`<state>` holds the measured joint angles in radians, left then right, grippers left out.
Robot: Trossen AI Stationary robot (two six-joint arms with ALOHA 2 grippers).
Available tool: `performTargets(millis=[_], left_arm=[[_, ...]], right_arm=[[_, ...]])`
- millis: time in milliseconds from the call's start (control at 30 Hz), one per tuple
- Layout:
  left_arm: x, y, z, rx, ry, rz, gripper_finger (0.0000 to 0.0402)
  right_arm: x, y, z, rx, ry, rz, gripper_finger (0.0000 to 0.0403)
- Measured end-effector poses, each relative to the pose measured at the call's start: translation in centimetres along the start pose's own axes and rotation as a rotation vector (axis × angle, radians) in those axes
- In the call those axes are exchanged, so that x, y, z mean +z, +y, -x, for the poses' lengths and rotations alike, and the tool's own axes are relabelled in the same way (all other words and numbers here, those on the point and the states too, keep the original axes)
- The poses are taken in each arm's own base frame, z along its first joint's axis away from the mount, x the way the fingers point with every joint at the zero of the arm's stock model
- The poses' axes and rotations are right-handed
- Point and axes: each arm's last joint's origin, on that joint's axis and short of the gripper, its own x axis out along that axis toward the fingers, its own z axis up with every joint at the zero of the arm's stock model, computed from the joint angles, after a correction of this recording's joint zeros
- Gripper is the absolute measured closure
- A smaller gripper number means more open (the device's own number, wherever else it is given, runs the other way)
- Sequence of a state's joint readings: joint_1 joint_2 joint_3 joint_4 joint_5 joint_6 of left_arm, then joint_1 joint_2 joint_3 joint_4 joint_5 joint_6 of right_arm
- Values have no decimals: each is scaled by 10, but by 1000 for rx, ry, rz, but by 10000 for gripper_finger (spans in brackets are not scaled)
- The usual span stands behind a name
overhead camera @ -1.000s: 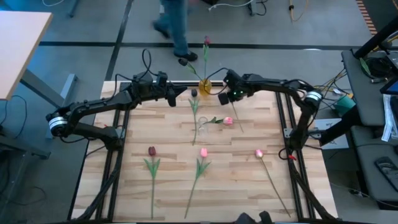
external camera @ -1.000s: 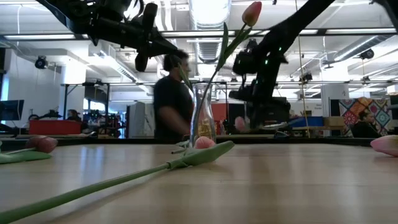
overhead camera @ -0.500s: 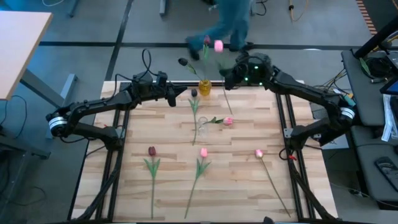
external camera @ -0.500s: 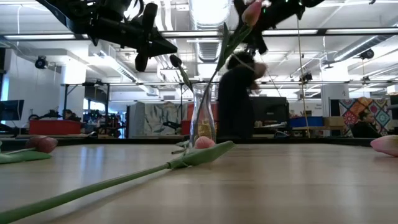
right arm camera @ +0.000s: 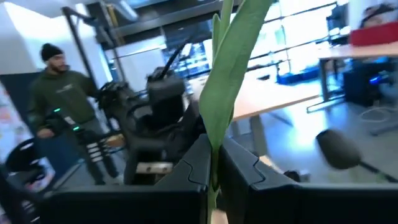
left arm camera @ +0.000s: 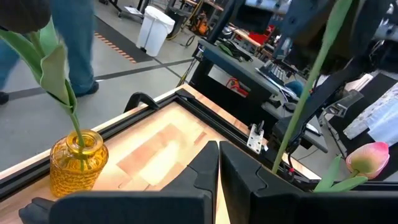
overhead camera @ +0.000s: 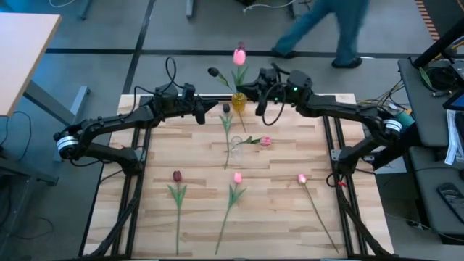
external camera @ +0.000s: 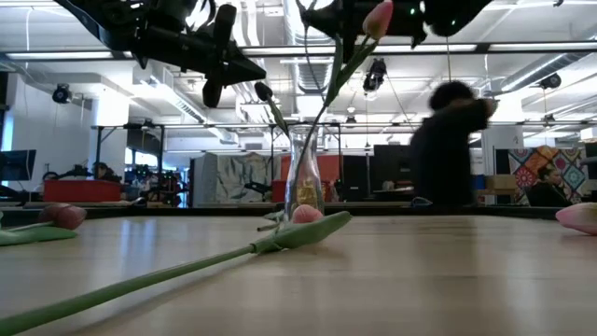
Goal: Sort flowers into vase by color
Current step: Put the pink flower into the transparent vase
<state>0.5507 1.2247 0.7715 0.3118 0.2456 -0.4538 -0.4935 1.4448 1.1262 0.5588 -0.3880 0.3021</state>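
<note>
Pale wooden tabletop (overhead camera: 283, 188) still carries four loose tulips on the near side of the amber glass vase (overhead camera: 238, 101), which holds two dark tulips (overhead camera: 213, 72). Right end effector (overhead camera: 259, 90) grips a pink tulip (overhead camera: 238, 55) just beside it; left end effector (overhead camera: 217, 109), closed and empty, waits near.

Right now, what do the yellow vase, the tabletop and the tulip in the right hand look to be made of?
Yellow vase: amber glass, probably; translucent, ribbed, glossy.
Tabletop: pale wood in joined strips, matte, grain visible.
Tulip in the right hand: likely fabric or plastic; its leaf looks uniformly smooth.
</note>
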Motion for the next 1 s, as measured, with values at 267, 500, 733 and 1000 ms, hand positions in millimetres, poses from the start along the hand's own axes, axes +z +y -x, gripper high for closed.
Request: performTargets(millis=[267, 500, 733, 1000], left_arm=[[0, 0, 0, 0, 0, 1, 402], [0, 0, 0, -1, -1, 4, 402], [0, 0, 0, -1, -1, 7, 402], [0, 0, 0, -4, 0, 12, 402]], right_arm=[[-24, -4, -4, 71, -60, -13, 390], [-35, 1, -10, 97, -54, -8, 390], [-49, 7, -18, 129, -53, 12, 390], [-66, 5, -18, 126, -7, 65, 390]])
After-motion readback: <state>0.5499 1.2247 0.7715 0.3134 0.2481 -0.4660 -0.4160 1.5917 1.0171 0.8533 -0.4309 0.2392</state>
